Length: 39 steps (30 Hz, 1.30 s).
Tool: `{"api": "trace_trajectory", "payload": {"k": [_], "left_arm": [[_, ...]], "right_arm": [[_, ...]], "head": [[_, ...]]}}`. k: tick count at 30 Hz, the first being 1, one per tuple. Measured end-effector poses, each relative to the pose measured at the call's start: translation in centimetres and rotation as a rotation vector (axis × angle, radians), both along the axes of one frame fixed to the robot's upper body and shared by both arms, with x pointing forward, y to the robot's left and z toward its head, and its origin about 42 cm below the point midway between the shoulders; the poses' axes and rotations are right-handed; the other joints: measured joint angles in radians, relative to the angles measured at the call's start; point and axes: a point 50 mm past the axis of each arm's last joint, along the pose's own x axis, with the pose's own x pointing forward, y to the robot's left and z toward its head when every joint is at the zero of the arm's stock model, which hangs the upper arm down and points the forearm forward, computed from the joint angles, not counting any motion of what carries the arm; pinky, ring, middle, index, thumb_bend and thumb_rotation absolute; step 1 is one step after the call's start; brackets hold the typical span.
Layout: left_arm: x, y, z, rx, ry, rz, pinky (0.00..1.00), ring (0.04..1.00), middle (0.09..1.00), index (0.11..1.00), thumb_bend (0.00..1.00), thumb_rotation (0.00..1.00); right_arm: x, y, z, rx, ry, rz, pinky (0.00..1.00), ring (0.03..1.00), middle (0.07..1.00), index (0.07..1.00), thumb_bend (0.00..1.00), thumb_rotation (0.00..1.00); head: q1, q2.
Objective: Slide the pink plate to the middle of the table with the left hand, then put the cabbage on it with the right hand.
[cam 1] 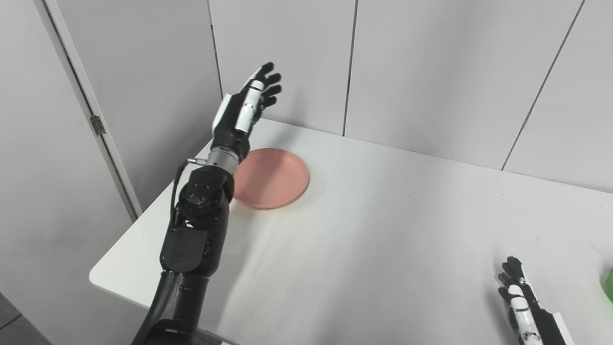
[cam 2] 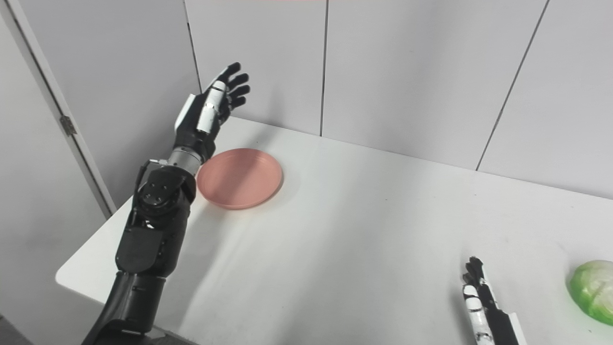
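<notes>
The pink plate [cam 1: 270, 177] lies empty on the white table [cam 1: 383, 230] near its far left corner. My left hand [cam 1: 249, 103] is raised above and behind the plate's left rim, open, fingers spread and holding nothing. The green cabbage [cam 2: 594, 291] sits on the table at the right edge of the right eye view; only a sliver of the cabbage [cam 1: 608, 285] shows in the left eye view. My right hand [cam 2: 481, 299] rests low at the near right, left of the cabbage and apart from it, fingers straight and empty.
Grey wall panels [cam 1: 431, 72] stand right behind the table's far edge. The table's left edge [cam 1: 143, 220] runs close to my left forearm. A door with a hinge [cam 1: 98, 124] is at the left.
</notes>
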Motion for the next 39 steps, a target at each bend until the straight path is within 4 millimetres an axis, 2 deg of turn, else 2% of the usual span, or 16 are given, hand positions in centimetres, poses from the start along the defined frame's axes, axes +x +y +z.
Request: {"api": "trace_trajectory", "payload": {"k": [8, 21, 30, 39], "left_arm": [[0.1, 3.2, -1.2, -0.042, 0.039, 0.064, 0.86, 0.883, 0.887, 0.873, 0.4, 1.0], [-0.1, 6.8, -2.7, -0.12, 0.095, 0.14, 0.88, 0.896, 0.89, 0.878, 0.38, 1.0], [0.1, 8.3, -4.9, -0.15, 0.176, 0.17, 0.89, 0.895, 0.893, 0.881, 0.39, 1.0], [0.2, 8.7, -6.5, -0.163, 0.207, 0.185, 0.88, 0.893, 0.892, 0.876, 0.38, 1.0]], "right_arm": [[0.0, -0.1, 0.0, -0.002, -0.001, 0.0, 1.0, 1.0, 1.0, 1.0, 0.0, 1.0], [0.0, -0.1, 0.0, -0.004, -0.001, -0.001, 1.0, 1.0, 1.0, 1.0, 0.01, 1.0], [0.0, -0.2, 0.1, 0.001, -0.002, -0.002, 1.0, 1.0, 1.0, 1.0, 0.01, 1.0], [0.0, -0.2, 0.1, 0.001, -0.003, -0.002, 1.0, 1.0, 1.0, 1.0, 0.01, 1.0]], "head": [[0.0, 0.005], [0.0, 0.011], [-0.003, 0.018], [-0.008, 0.02]]}}
